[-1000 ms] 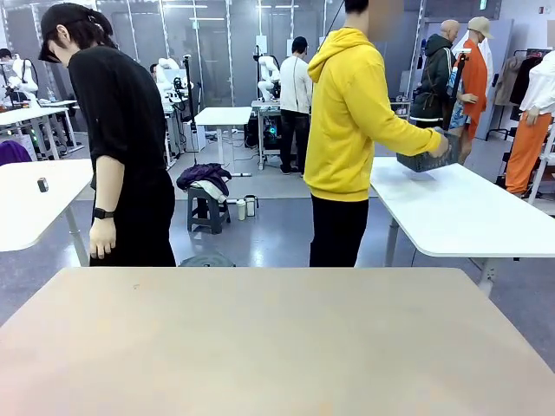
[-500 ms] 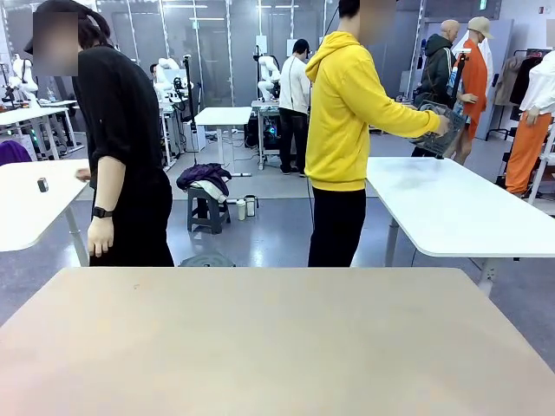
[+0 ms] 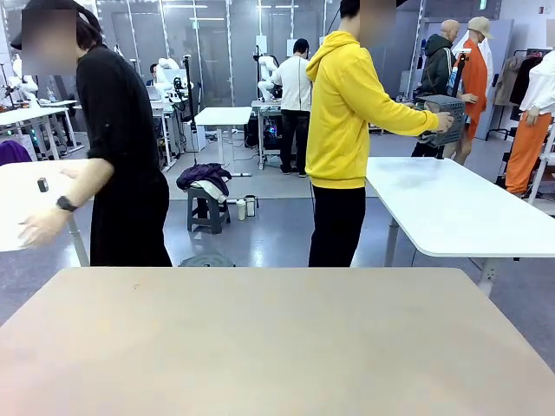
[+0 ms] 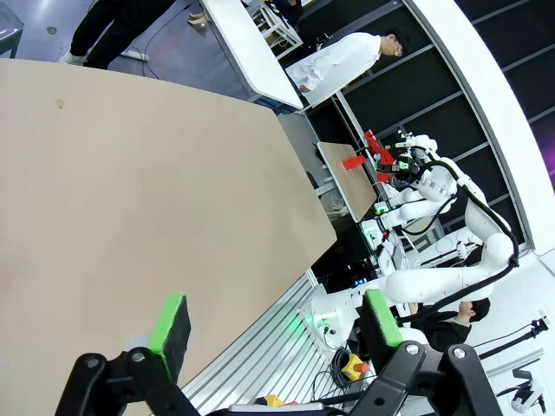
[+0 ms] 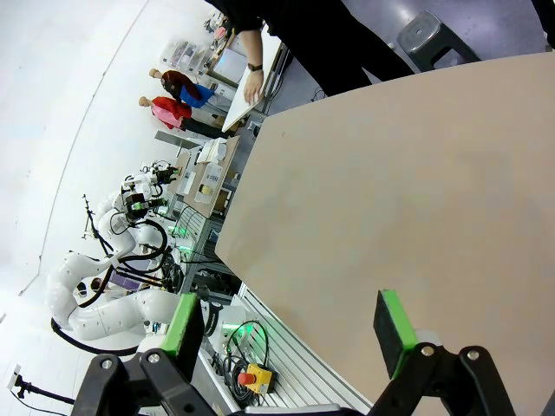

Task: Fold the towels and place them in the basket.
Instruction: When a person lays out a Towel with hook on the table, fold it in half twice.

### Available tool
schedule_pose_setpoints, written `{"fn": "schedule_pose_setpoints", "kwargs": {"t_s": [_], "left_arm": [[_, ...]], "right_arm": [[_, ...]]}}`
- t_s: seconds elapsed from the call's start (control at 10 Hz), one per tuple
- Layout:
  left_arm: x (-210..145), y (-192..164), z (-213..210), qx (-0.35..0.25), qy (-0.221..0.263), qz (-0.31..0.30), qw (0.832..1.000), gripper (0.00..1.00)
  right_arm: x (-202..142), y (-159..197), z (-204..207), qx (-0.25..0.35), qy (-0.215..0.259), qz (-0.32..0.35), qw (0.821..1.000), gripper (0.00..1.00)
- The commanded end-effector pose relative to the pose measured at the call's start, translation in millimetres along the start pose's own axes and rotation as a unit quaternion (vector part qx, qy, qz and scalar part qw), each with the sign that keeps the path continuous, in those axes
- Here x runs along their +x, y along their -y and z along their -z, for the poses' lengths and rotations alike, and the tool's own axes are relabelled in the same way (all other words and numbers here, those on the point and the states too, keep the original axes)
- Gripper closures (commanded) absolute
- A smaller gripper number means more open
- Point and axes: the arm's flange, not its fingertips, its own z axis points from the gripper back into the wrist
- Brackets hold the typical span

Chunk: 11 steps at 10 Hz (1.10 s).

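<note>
One: How do the left gripper's fingers look?

Two: The left gripper (image 4: pixel 276 321) is open wide. Its green pads (image 4: pixel 169 322) stand far apart. It hangs over the edge of the big tan table (image 4: pixel 130 191).

One: And the other one?

Two: The right gripper (image 5: pixel 289 325) is open wide too, with its pads far apart. It also hangs over the tan table's edge. Down past that edge I can see a red button (image 5: pixel 258 377) on a silver frame.

One: Where is the basket?

Two: The basket (image 3: pixel 440 111) is well away from both grippers. A person in a yellow hoodie (image 3: pixel 347 113) holds it up in one hand (image 3: pixel 445 126). It is in the air above a white table (image 3: pixel 451 208), on the far right, past the tan table.

One: Can you see inside the basket?

Two: No, it is too small to tell.

One: Who else is there?

Two: A person in black (image 3: pixel 121 156) stands on the far left, with one arm swung out over the other white table (image 3: pixel 26 217). Between the two people sits a small stool (image 3: pixel 208 212) with dark clothes (image 3: pixel 201 176) piled on top.
</note>
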Motion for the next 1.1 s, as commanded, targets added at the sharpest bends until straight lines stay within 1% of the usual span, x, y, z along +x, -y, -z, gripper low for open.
{"fn": "schedule_pose_setpoints", "kwargs": {"t_s": [0.0,1.0], "left_arm": [[0.7,-0.1,-0.8,-0.009,0.003,0.009,1.000,0.00],[0.7,-0.1,-0.8,-0.009,0.003,0.009,1.000,0.00]], "right_arm": [[0.1,-0.2,-1.4,0.004,-0.001,-0.004,1.000,0.00],[0.1,-0.2,-1.4,0.004,-0.001,-0.004,1.000,0.00]]}}
